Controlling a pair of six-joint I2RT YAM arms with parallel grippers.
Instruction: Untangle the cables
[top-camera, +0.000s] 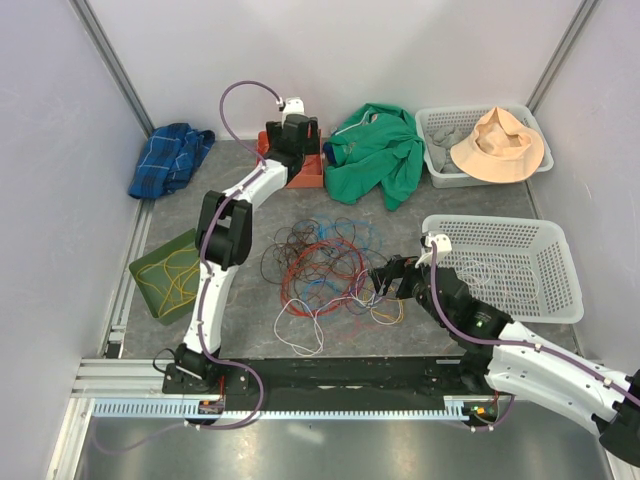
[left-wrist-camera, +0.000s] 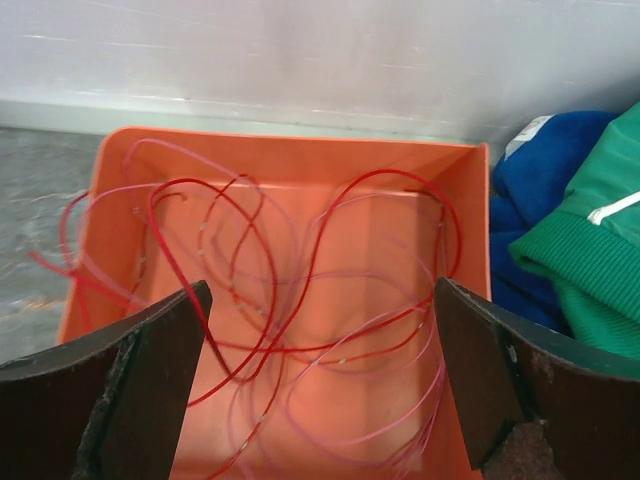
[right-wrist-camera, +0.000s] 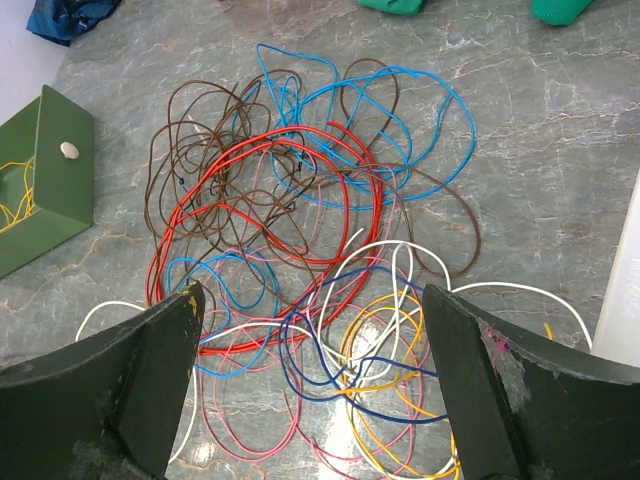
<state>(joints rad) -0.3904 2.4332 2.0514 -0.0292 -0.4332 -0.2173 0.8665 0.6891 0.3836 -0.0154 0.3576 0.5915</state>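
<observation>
The cables (top-camera: 325, 265) lie in a loose tangle on the grey tabletop: red, brown, light blue, pink, white, dark blue and yellow loops (right-wrist-camera: 300, 230). My right gripper (top-camera: 385, 280) hovers open at the tangle's right side. In the right wrist view white, dark blue and yellow strands lie below the right gripper (right-wrist-camera: 312, 295), held by neither finger. My left gripper (top-camera: 295, 135) is open over the orange bin (top-camera: 310, 175) at the back. Loose red and pink cables (left-wrist-camera: 344, 360) rest inside the bin (left-wrist-camera: 300, 160), under the open left gripper (left-wrist-camera: 320, 300), and nothing is gripped.
A green bin (top-camera: 165, 275) with yellow cable sits left of the tangle. A white basket (top-camera: 500, 222) with a white cable stands at the right. At the back are a green garment (top-camera: 380, 150), a blue cloth (top-camera: 170, 158) and a basket (top-camera: 440, 115) holding a hat (top-camera: 498, 145).
</observation>
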